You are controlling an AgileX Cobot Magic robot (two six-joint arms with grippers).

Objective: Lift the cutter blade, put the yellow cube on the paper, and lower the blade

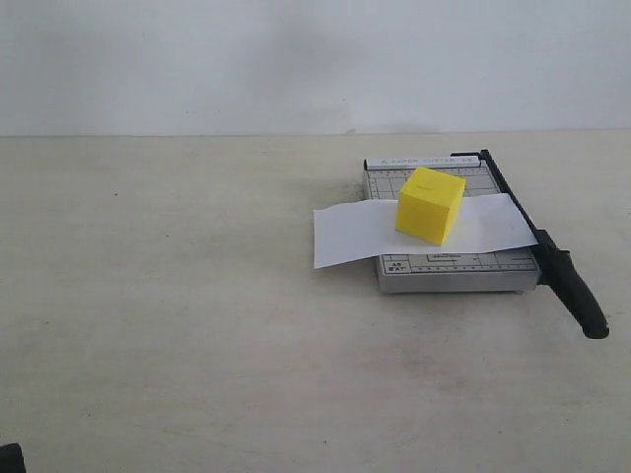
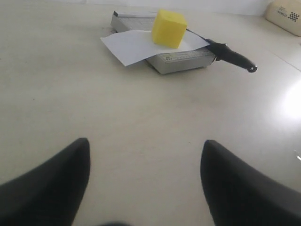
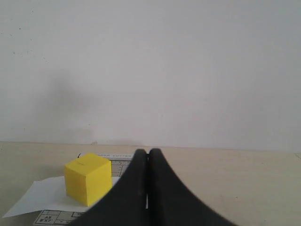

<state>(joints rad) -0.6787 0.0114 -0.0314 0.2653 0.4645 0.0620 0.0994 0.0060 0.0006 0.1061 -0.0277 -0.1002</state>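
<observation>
Yellow cube on white paper, across grey trimmer base on table; cutter blade down alongside. Left gripper jaws apart, empty; right gripper jaws pressed together, holding nothing

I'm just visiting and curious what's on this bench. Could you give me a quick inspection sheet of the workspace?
Surface: beige table.
Job's things: paper lies across the grey trimmer base; yellow cube sits on the paper; cutter blade is down.
Clutter: beige box with a checkered mark, off to one side.
Grippers: left gripper, jaws open, empty; right gripper, jaws shut, empty.
Cables: nothing seen.
Surroundings: plain white wall.
</observation>
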